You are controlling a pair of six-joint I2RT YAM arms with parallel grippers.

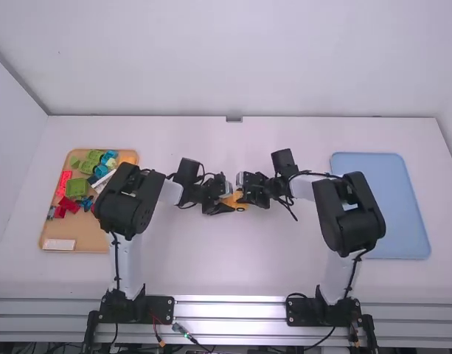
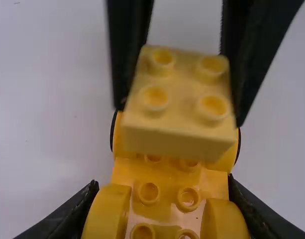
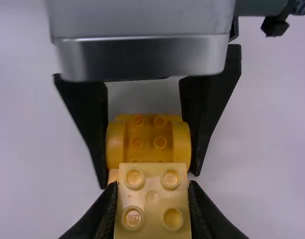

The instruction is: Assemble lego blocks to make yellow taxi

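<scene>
Near the table's middle in the high view, my left gripper (image 1: 224, 204) and right gripper (image 1: 244, 198) face each other around the yellow-orange taxi base (image 1: 234, 200). In the left wrist view my left gripper (image 2: 164, 214) is shut on the studded taxi base (image 2: 169, 191), with dark wheels at its far end. A pale yellow block (image 2: 179, 99) sits over that far end, between the right gripper's fingers. In the right wrist view my right gripper (image 3: 152, 204) is shut on the pale yellow block (image 3: 152, 199); whether block and base touch I cannot tell.
An orange tray (image 1: 82, 234) on the left holds green, blue and red blocks, with a white piece near its front edge. On the right lies a blue tray (image 1: 391, 199). The left forearm overlaps the orange tray's right side.
</scene>
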